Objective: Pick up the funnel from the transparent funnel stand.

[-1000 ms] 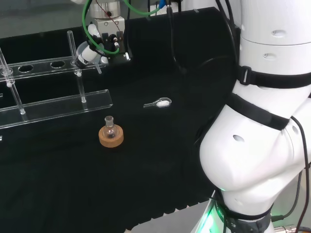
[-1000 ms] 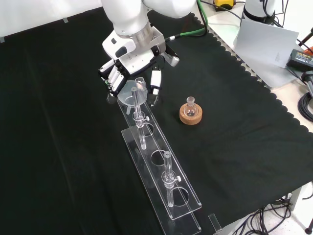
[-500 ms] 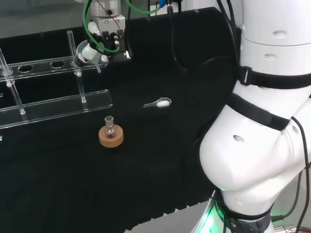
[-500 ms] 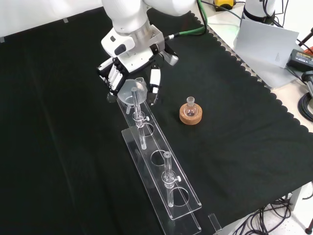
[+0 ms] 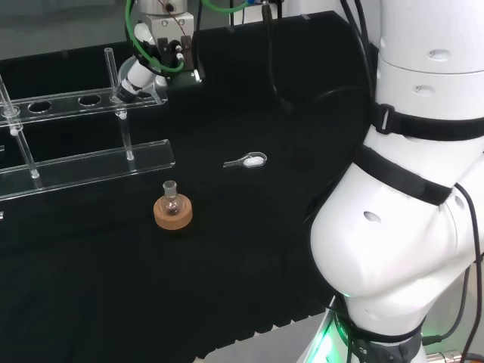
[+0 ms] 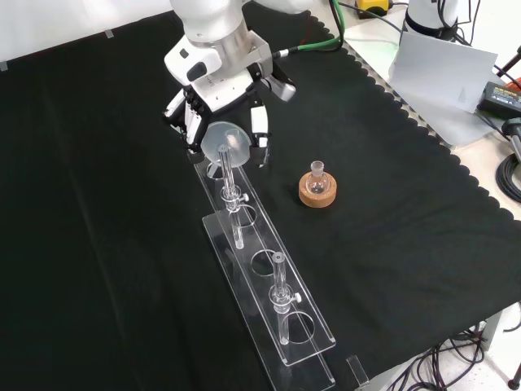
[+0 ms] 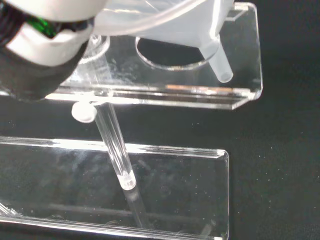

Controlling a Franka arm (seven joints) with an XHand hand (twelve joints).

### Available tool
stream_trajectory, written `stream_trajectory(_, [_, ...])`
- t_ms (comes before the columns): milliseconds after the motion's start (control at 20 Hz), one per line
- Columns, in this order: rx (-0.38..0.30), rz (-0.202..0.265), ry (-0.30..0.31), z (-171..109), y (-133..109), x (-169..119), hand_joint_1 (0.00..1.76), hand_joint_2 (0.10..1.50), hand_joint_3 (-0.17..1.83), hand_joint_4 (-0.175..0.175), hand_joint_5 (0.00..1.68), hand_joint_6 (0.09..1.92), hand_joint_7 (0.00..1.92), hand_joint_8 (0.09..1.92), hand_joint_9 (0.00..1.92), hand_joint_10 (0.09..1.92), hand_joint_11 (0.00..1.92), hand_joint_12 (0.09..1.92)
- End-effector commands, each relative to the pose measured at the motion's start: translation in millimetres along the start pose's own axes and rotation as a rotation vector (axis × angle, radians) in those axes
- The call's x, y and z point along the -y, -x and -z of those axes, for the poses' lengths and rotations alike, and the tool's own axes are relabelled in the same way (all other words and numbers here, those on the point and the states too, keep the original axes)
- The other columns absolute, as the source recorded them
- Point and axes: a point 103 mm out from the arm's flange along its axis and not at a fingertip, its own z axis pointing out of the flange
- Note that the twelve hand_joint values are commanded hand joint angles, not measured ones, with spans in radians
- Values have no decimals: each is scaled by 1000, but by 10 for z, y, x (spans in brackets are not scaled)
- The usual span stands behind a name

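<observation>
- Plainly, the lift step is in hand: the hand (image 6: 218,104) has its fingers (image 6: 259,124) curled round the bowl of the clear plastic funnel (image 6: 223,140), with one finger down each side of the cone in the front view.
- The funnel is tilted in the hand and sits above the end hole of the transparent funnel stand (image 6: 269,289); in the wrist view its stem (image 7: 220,65) hangs clear of that hole, at the rim of the stand's upper plate (image 7: 200,95), not threaded through it.
- In the head view the hand (image 5: 144,68) is at the right-hand end of the stand's upper plate, beside one of the upright rods (image 5: 113,76).
- Judged from this, the funnel looks freed from its seat; the next move calls for carrying it up and away, keeping the stem off the plate edge and the cone off the nearby rod.
- The surface is a black cloth (image 6: 391,204) over the bench.
- Also on it are a small round-bottomed flask on a cork ring (image 6: 317,187), near the stand, and a small spoon holding white powder (image 5: 247,160), well apart from the hand.
- At the bench's edge in the front view are cables and a grey box (image 6: 444,73).
</observation>
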Motion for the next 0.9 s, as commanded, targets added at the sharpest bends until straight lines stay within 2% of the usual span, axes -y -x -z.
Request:
stream_trajectory(50, [10, 7, -19, 267, 4, 35, 996, 516, 611, 14, 923, 544, 1199, 375, 1177, 317, 470, 1375])
stream_trajectory(200, [-4, 17, -14, 378, 19, 68, 1003, 510, 627, 17, 958, 549, 1228, 367, 1208, 298, 522, 1350])
stream_trajectory(550, [-42, 23, -51, 591, 65, 162, 1006, 503, 651, 4, 1010, 539, 1277, 346, 1251, 263, 668, 1274])
stream_trajectory(900, [-58, 26, -56, 825, 204, 353, 1003, 501, 657, 1, 1024, 537, 1295, 342, 1266, 254, 693, 1257])
